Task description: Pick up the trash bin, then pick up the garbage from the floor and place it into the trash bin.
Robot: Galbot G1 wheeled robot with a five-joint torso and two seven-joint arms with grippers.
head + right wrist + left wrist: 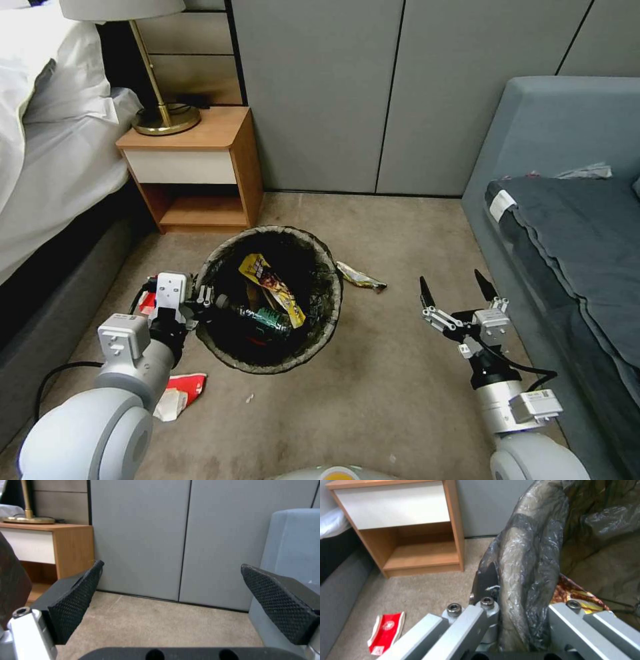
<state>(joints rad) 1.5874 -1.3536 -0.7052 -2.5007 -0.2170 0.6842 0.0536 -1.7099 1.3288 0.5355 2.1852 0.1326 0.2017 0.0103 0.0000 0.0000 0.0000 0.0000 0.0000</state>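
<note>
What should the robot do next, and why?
Probably reach the right gripper toward the yellow wrapper on the carpet beside the trash bin. Its jaws are open and empty, and the wrapper lies nearest to it. The left gripper is already clamped on the bin's rim, so that arm is busy.

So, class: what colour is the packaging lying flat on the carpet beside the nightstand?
Red and white packaging, clearest in the left wrist view.

Trash bin (267, 353) liner crinkled glossy plastic; nightstand (200, 140) smooth wood.

Even indoor light, soft wrist views
</note>
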